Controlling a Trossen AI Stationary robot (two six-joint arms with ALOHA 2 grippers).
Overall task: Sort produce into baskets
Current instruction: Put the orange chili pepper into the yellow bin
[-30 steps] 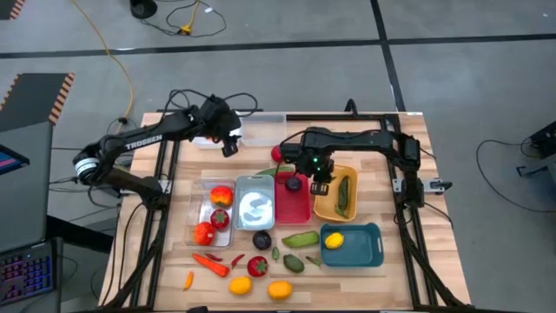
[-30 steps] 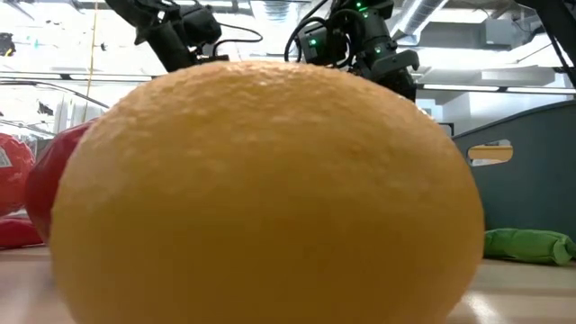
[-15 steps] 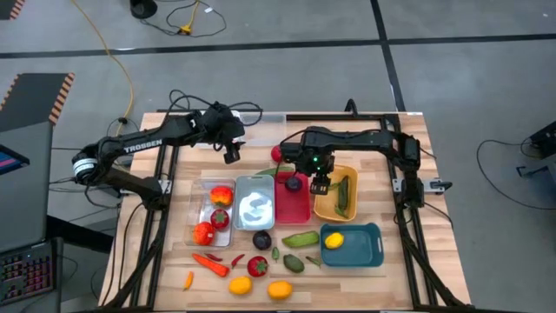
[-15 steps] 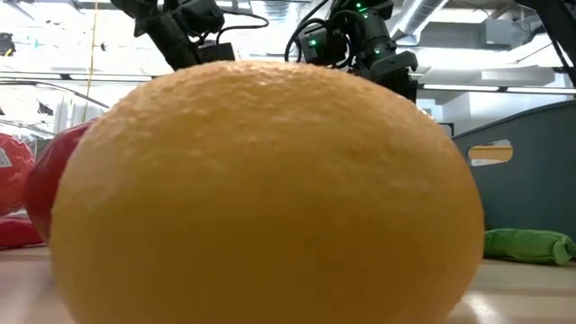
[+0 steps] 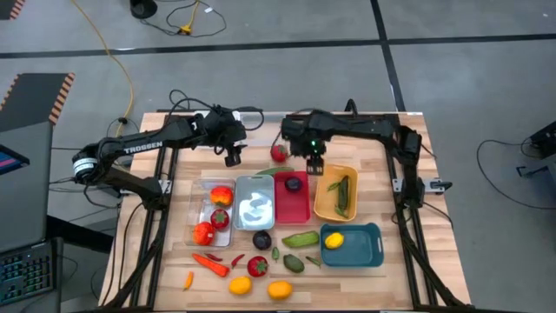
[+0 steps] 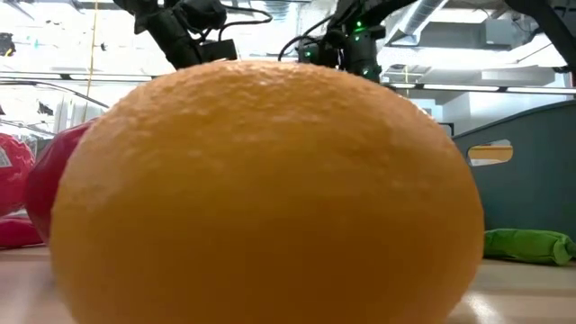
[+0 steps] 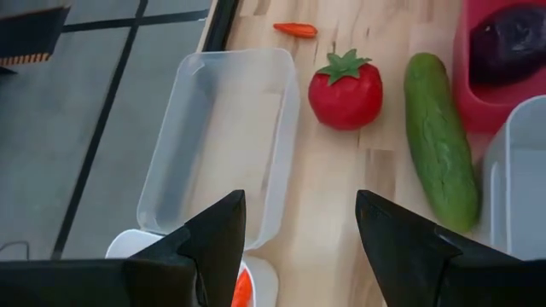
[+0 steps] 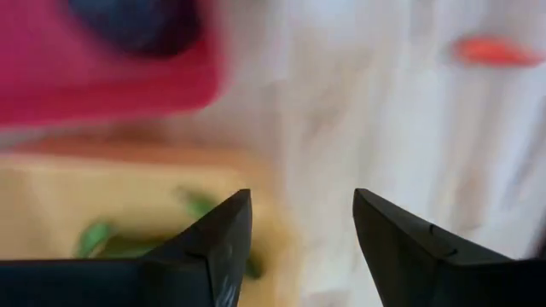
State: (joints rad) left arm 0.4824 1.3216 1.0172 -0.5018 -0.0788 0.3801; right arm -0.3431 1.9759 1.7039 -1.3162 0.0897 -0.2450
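- The wooden slatted worktop (image 5: 408, 252) carries a cluster of small plastic baskets around its middle, with loose toy produce along the near edge and a few pieces toward the far edge.
- The baskets are light, thin-walled and rigid; the clear rectangular plastic bin (image 7: 217, 145) by the far edge looks empty and would likely slide if nudged, so produce is better dropped in than pressed in.
- The left end effector (image 7: 294, 247) hangs over the far-left part of the worktop, its fingers spread with nothing between them, looking down on the clear bin.
- The right end effector (image 8: 299, 243) hovers over the far middle, just beyond the red rectangular basket (image 5: 293, 204) and the yellow-orange basket (image 5: 326, 204); its fingers stand apart and empty.
- The long green toy cucumber (image 7: 439, 141) lies beside the red basket; it looks stiff, smooth and light, best pinched across its middle, where it will not tip.
- The round red toy tomato (image 7: 345, 85) with a green leafy cap sits between the clear bin and the cucumber; it is probably hollow, slick and apt to roll, so a grip across its widest part, below the cap, suits it.
- The dark purple plum (image 5: 294, 183) already rests in the red basket.
- A small orange carrot piece (image 7: 295, 30) lies at the far edge, thin enough to need a low, narrow pinch.
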